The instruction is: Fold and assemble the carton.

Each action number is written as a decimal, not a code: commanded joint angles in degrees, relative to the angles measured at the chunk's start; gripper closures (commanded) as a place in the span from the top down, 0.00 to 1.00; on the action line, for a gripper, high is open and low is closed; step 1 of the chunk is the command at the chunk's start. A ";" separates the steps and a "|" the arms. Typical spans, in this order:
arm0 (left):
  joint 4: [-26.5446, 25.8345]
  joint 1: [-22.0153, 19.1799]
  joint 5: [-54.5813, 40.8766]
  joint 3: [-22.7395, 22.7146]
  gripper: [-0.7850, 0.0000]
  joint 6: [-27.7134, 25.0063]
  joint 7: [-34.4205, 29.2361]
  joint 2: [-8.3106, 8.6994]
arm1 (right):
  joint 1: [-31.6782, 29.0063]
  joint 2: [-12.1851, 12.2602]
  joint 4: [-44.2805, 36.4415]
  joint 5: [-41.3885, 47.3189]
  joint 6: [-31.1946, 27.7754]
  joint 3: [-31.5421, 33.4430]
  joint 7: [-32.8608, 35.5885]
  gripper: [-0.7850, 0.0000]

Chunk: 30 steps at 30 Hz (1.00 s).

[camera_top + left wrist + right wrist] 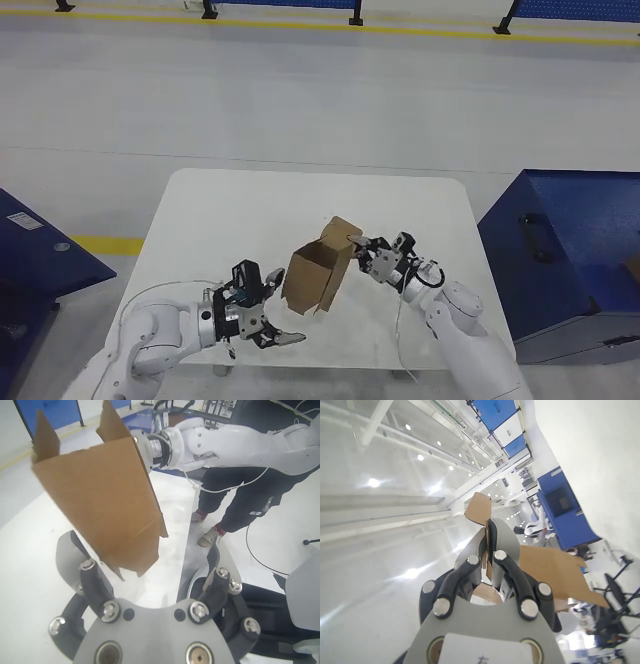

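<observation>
The carton [318, 275] is plain brown cardboard, opened out into a squarish sleeve but not closed. Loose flaps stand up at its upper end and rough-cut flaps hang from its lower end. It hangs tilted in the air over the front middle of the white table [250, 210], with its upper end leaning toward the right arm and its lower end pointing at the left one. The right gripper [368, 252] comes in from the table's right side, jaws clenched on an upper flap, the cardboard pinched between the dark pads [492, 535]. The left gripper [280, 312] is raised near the table's front edge, just beside the carton's lower flaps without touching them, its jaws spread wide and grasping nothing. A blue bin [560, 260] stands on the floor to the right of the table; from here I cannot tell what it holds.
</observation>
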 commanded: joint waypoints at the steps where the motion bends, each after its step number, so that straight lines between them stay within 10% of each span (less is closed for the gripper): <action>1: -1.31 1.57 3.60 -1.79 1.00 1.61 5.81 0.02 | 1.57 -0.39 3.38 7.14 4.86 -0.13 -0.08 0.00; 7: -2.99 3.84 9.91 -3.72 1.00 5.29 14.26 -0.06 | 5.82 -1.85 12.43 22.70 18.24 -2.58 -0.54 0.00; 14: -3.10 3.77 10.47 -3.89 1.00 5.90 14.09 -0.05 | 5.54 -1.90 12.47 23.37 18.20 -2.54 -0.79 0.00; 24: -8.40 10.67 39.34 -0.70 1.00 37.31 28.34 -1.17 | 6.73 -3.03 15.10 40.27 22.53 -0.92 -11.05 0.00; 30: -7.25 10.02 44.20 3.57 1.00 45.70 29.83 -2.28 | 6.74 -3.32 14.34 41.30 22.37 -1.40 -13.16 0.00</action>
